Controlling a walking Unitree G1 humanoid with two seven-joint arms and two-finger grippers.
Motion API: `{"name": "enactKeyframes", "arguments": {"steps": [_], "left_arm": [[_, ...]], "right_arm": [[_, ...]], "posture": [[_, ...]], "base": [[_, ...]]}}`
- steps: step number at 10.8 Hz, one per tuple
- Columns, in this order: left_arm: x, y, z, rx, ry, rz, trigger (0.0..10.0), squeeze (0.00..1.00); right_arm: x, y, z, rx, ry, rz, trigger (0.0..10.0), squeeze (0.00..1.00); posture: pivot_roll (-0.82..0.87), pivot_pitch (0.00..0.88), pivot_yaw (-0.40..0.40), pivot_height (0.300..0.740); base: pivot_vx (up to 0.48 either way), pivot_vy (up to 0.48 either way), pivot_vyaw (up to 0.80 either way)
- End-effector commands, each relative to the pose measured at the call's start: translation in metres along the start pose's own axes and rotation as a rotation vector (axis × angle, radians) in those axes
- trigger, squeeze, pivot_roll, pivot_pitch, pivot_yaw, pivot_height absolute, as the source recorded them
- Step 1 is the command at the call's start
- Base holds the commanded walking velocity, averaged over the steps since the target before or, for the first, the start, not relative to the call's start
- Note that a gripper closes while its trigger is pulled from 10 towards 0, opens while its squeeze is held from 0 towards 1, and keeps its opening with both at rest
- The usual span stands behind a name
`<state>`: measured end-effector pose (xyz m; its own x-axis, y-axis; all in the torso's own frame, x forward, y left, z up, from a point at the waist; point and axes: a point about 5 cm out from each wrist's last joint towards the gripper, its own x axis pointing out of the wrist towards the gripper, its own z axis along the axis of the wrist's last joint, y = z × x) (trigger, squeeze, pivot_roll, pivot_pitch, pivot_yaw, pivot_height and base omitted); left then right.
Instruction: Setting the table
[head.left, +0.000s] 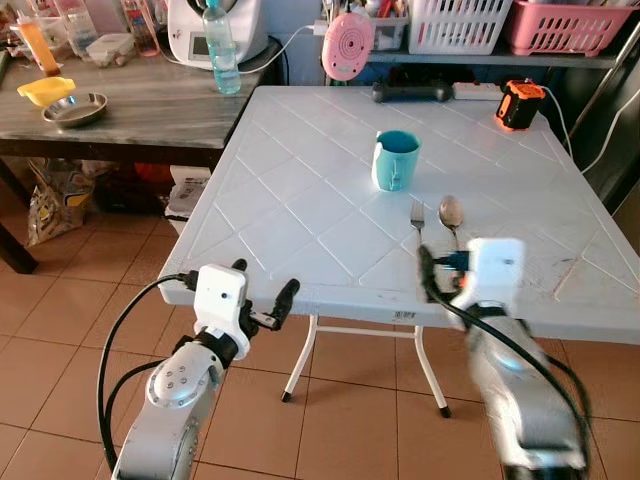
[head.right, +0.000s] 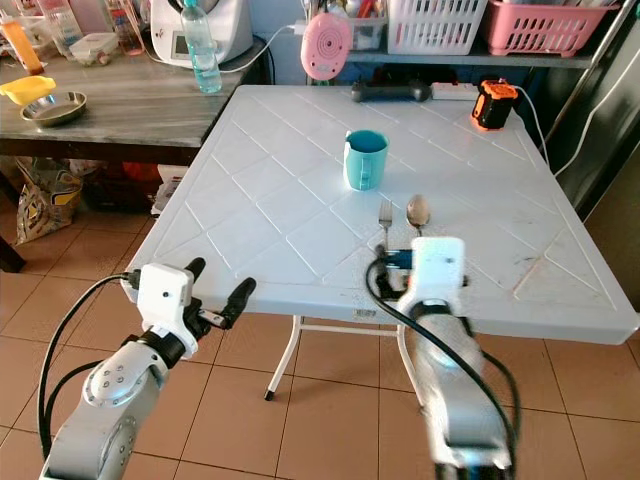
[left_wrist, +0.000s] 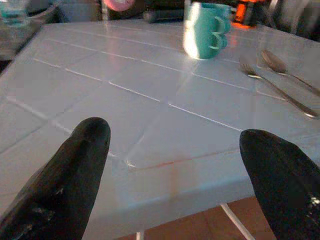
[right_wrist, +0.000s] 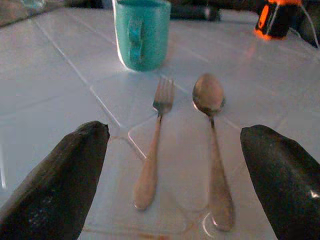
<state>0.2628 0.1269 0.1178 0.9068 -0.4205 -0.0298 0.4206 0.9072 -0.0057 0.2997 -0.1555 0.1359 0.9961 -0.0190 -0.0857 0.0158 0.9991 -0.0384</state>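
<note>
Right wrist view shows us the fork (right_wrist: 154, 145) and the spoon (right_wrist: 212, 145) lying side by side on the white desk (head.left: 290, 190), handles toward us, close but apart. Beyond their heads stands the teal mug (right_wrist: 141, 32), upright, its handle facing the camera. We see the right claw (right_wrist: 175, 170) with its two black fingers (right_wrist: 55, 180) spread wide, one on each side of the cutlery, holding nothing. From the head cameras we place this claw over the near edge of the desk, just short of the handles.

The left claw (head.left: 263, 300) hovers at the near left edge of the desk, well apart from the cutlery, its fingers (left_wrist: 65, 180) also spread and empty.

Farther out, at the back of the desk, we make out an orange and black device (head.left: 519, 103) with a white cable, and a dark bar-shaped object (head.left: 412, 92). A pink round thing (head.left: 347, 45) hangs behind. To the left, a wooden side desk (head.left: 130, 110) carries a water bottle (head.left: 221, 48), a steel bowl (head.left: 74, 109) and a yellow item (head.left: 45, 90). The floor (head.left: 350, 420) is brown tile.
</note>
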Motion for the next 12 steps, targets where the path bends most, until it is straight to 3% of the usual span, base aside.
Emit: {"name": "enactKeyframes", "arguments": {"steps": [1, 3, 5, 8, 12], "left_arm": [[-0.002, -0.005, 0.001, 0.002, 0.004, -0.05, 10.0, 0.0], [-0.011, -0.01, -0.001, -0.007, 0.041, -0.169, 10.0, 0.0], [-0.015, -0.004, -0.001, 0.008, 0.062, -0.203, 10.0, 0.0], [-0.016, -0.009, 0.003, 0.031, 0.072, -0.284, 10.0, 0.0], [-0.021, -0.011, 0.003, 0.016, 0.091, -0.346, 10.0, 0.0]], "right_arm": [[0.009, 0.005, -0.002, 0.003, 0.037, -0.021, 10.0, 0.0], [0.026, 0.014, 0.004, 0.025, 0.054, -0.013, 10.0, 0.0], [0.037, 0.027, -0.001, 0.056, 0.117, 0.023, 10.0, 0.0], [0.053, 0.027, 0.005, 0.068, 0.113, -0.05, 10.0, 0.0], [0.064, 0.014, 0.002, 0.066, 0.128, -0.102, 10.0, 0.0]], "posture": [[0.0, 0.066, 0.034, 0.74], [0.02, 0.081, 0.023, 0.74], [0.03, 0.098, 0.018, 0.74], [0.02, 0.11, 0.015, 0.74], [0.03, 0.112, 0.005, 0.74]], "base": [[0.0, 0.0, 0.0], [0.0, 0.0, 0.0], [0.0, 0.0, 0.0], [0.0, 0.0, 0.0], [0.0, 0.0, 0.0]]}}
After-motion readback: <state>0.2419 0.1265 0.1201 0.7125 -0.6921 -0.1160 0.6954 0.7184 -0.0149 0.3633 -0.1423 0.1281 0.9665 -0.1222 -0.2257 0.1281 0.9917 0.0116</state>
